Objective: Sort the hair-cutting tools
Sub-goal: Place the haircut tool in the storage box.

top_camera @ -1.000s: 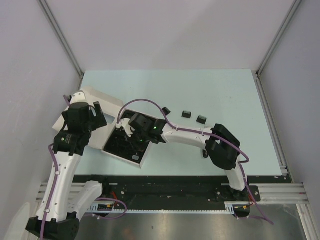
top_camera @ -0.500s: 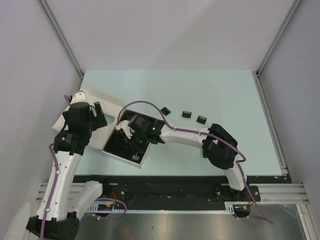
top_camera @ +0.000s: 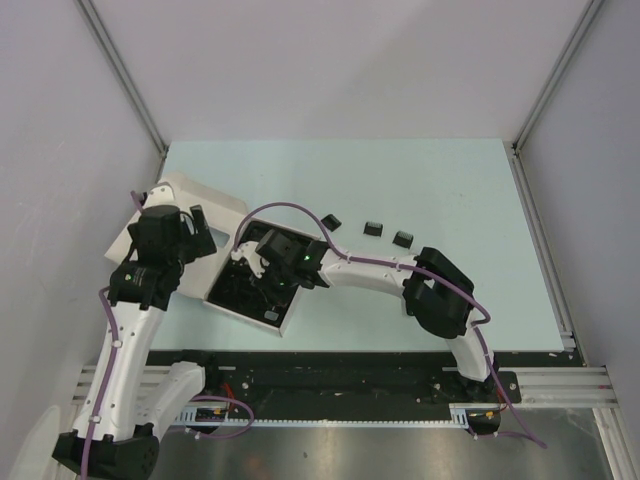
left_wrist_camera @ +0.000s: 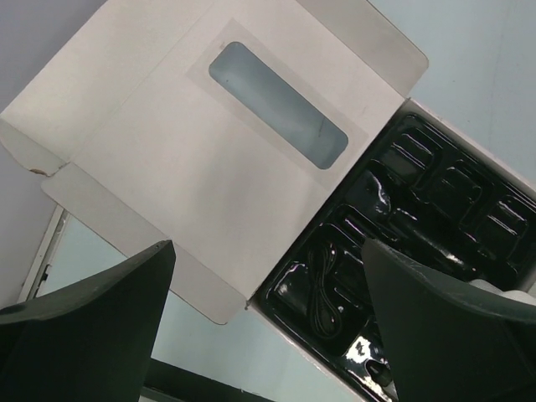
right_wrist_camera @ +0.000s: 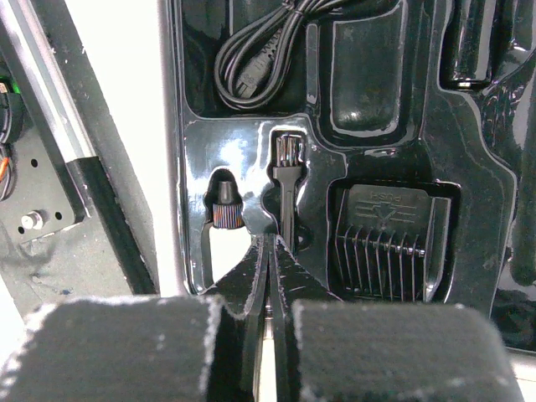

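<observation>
From above, much of the tray (top_camera: 228, 290) is being hidden by the right claw (top_camera: 263, 283). In the right wrist view, the handle end of the brush (right_wrist_camera: 287, 172) is being covered by that claw, and the cable (right_wrist_camera: 255, 59) is being cut off at the top.

Bare and wide across the far and right stretches of the counter (top_camera: 470, 190), broken only by three comb guards (top_camera: 373, 229) in a loose row, apart from one another. Barred low through the middle by the right arm (top_camera: 370, 268), reaching from its base to the black tray (top_camera: 228, 288). Tight inside the tray: right hand (right_wrist_camera: 270, 243) pinched closed at the brush (right_wrist_camera: 285, 163) slot, hemmed by moulded ridges, a seated comb guard (right_wrist_camera: 389, 243) just beside, cable (right_wrist_camera: 260, 50) beyond. Roofed on the left by the left hand (left_wrist_camera: 268, 251), spread wide over the flat lid (left_wrist_camera: 167, 151).
</observation>
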Controlling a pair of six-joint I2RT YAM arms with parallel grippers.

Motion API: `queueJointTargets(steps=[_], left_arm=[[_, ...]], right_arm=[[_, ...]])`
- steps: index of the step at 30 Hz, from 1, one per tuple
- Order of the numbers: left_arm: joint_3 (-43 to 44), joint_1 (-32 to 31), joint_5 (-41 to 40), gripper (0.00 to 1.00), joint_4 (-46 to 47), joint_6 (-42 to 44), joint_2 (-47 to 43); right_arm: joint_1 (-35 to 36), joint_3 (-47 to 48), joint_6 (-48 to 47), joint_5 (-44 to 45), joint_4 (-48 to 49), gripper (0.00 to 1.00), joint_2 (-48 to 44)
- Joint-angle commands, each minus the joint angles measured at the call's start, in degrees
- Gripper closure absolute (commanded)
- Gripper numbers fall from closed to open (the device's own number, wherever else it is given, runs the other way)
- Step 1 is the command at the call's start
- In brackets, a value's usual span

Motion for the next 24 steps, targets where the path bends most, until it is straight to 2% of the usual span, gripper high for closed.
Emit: queueJointTargets(steps=[1, 3, 6, 9, 24], left_arm=[[0.1, 0.7, 5.8, 0.0, 0.7, 1.0, -0.8], [-0.8, 0.7, 12.3, 0.0, 0.7, 0.8, -1.2], [-3.1, 0.7, 19.3, 0.06, 0.6, -0.8, -2.8], [-4.9, 0.7, 23.3, 0.13, 0.6, -2.2, -4.0], [-11.1, 0.7, 35.7, 0.47, 0.7, -6.2, -5.8]], right_arm=[[-0.5, 1.7, 1.8, 0.4, -0.3, 1.0, 1.9], [-0.9, 1.1, 2.6, -1.7, 0.0, 1.0, 2.1], [-2.0, -0.8, 3.3, -4.3, 1.3, 1.0, 2.1], [-2.9, -2.1, 4.3, -7.4, 2.3, 1.0, 2.1], [-6.3, -4.4, 6.3, -13.6, 3.7, 1.0, 4.0]])
